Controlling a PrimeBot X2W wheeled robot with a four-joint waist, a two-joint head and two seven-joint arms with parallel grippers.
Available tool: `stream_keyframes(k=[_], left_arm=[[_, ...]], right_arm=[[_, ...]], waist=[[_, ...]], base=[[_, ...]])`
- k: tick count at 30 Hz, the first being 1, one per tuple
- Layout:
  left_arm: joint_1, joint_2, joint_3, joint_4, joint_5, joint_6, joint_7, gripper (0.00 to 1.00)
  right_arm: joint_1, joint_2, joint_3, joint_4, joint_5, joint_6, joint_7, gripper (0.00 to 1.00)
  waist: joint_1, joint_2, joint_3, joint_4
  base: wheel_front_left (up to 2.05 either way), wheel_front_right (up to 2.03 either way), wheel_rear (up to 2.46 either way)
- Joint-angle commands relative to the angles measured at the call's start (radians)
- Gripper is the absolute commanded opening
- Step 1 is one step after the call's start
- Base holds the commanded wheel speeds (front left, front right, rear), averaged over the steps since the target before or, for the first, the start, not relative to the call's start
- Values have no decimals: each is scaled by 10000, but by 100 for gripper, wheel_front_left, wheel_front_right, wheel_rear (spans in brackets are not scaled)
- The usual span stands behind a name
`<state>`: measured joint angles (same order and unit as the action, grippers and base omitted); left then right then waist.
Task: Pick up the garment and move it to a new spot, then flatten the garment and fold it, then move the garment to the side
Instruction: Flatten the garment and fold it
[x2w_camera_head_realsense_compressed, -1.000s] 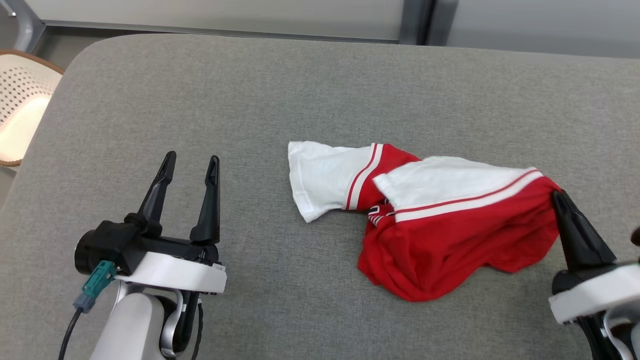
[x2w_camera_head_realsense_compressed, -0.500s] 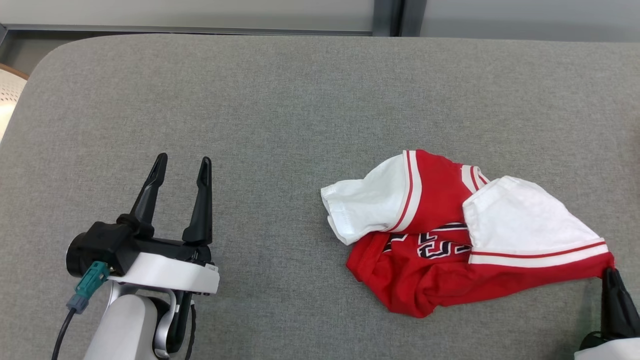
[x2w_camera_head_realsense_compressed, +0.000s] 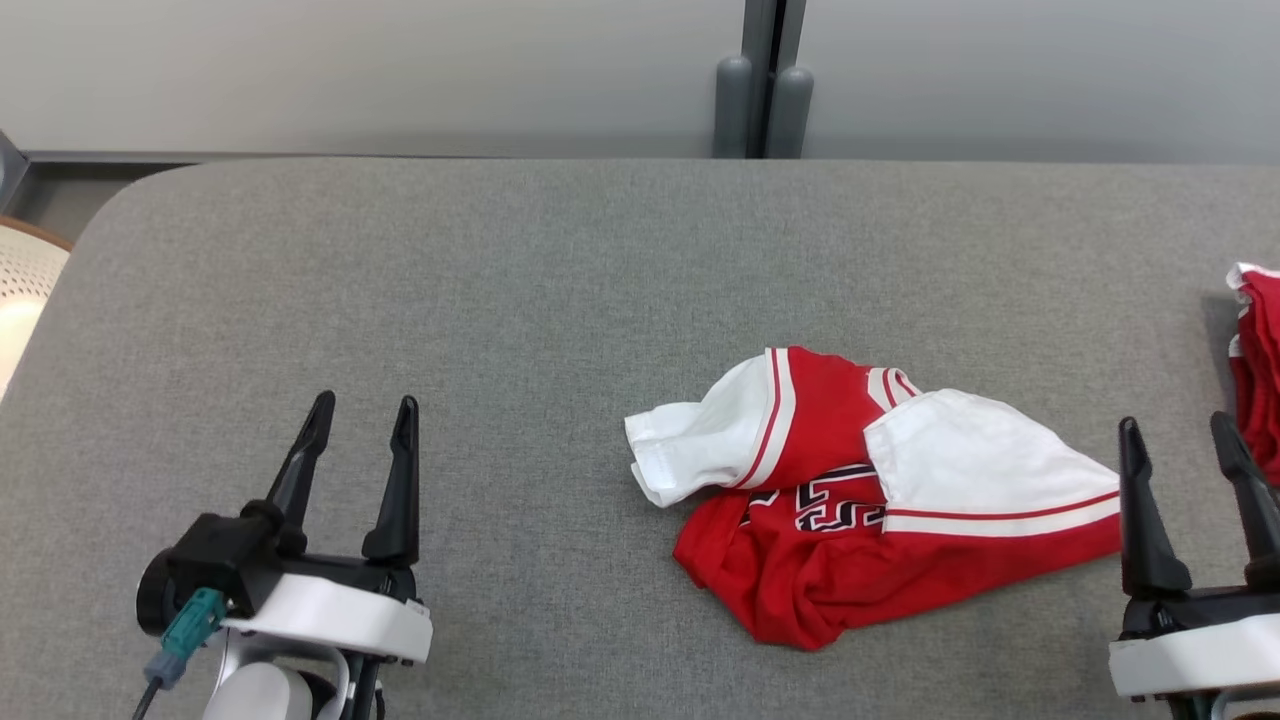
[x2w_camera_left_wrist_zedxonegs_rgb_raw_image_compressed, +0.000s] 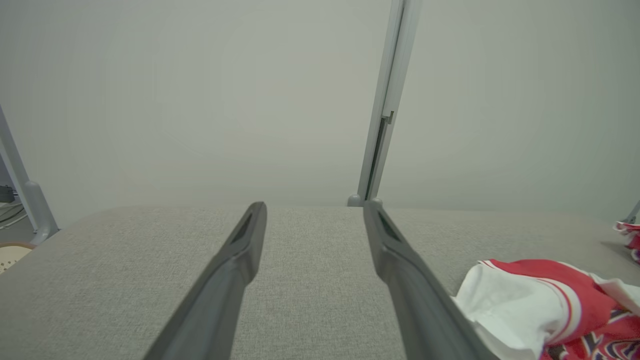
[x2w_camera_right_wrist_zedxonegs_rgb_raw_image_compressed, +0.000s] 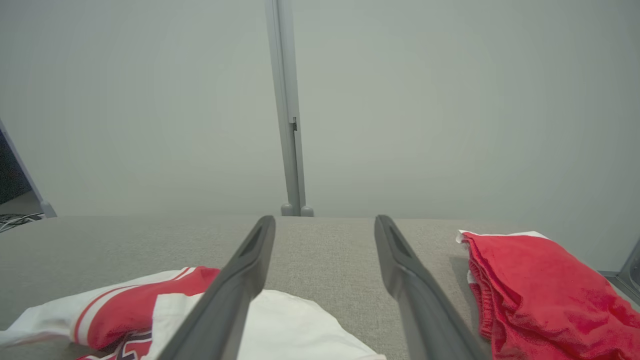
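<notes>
1. Left jaws and right jaws are both standing wide open, gripping nothing.
2. The red-and-white garment (x2w_camera_head_realsense_compressed: 880, 490) is lying crumpled on the grey table (x2w_camera_head_realsense_compressed: 500, 300), just beside the right jaws, well apart from the left jaws.
3. Another red cloth (x2w_camera_head_realsense_compressed: 1258, 370) is lying at the table's right edge.

You've got one bench (x2w_camera_head_realsense_compressed: 500, 280). Garments: two, a red-and-white jersey (x2w_camera_head_realsense_compressed: 860, 500), a red bundle (x2w_camera_head_realsense_compressed: 1260, 370). Hands: two, left hand (x2w_camera_head_realsense_compressed: 362, 408) and right hand (x2w_camera_head_realsense_compressed: 1174, 422).

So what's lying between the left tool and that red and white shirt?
Nothing. In the head view, the stretch of grey tabletop between the left tool and the crumpled shirt is bare.
</notes>
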<state>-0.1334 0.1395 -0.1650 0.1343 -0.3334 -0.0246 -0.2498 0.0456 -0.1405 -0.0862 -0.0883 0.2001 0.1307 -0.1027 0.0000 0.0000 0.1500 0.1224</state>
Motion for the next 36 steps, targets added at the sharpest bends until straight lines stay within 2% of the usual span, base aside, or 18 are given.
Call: stream_keyframes(k=[1, 7, 15, 22, 26, 30, 31, 32, 36], left_arm=[[216, 43, -27, -15, 81, 92, 15, 100], [971, 89, -160, -165, 129, 272, 181, 100], [1285, 56, -256, -366, 34, 415, 289, 100], [1236, 8, -328, -370, -91, 338, 319, 100], [861, -126, -845, -391, 50, 110, 553, 100], [519, -416, -1834, -50, -121, -416, 1199, 100], [519, -416, -1834, -50, -121, -416, 1199, 100], [314, -528, -2425, 270, -192, -628, 1518, 100], [2, -716, -3368, 1177, -461, -866, 1987, 100]], right_arm=[[209, -29, 114, -196, -141, -1, 182, 100], [965, 195, 424, -990, -315, -3, 828, 100], [1336, 440, 372, -1478, -292, -3, 1121, 100], [1323, 481, 311, -1606, -217, -3, 1143, 100], [1245, 522, 247, -1697, -191, -3, 1166, 100], [1018, 580, 381, -1805, -217, -3, 1233, 100], [1018, 580, 381, -1805, -217, -3, 1233, 100], [905, 585, 459, -1792, -148, -3, 1247, 100], [699, 595, 527, -1714, -80, -3, 1218, 100]], waist=[[0, 0, -405, -38], [0, 0, -986, -4], [0, 0, -964, -17], [0, 0, -944, 18], [0, 0, -784, 39], [0, 0, -431, -91], [0, 0, -431, -91], [0, 0, -221, -243], [0, 0, 141, -614]], base=[[0, 0, 0], [0, 0, 0], [0, 0, 0], [0, 0, 0], [0, 0, 0], [0, 0, 0], [0, 0, 0], [0, 0, 0], [0, 0, 0]])
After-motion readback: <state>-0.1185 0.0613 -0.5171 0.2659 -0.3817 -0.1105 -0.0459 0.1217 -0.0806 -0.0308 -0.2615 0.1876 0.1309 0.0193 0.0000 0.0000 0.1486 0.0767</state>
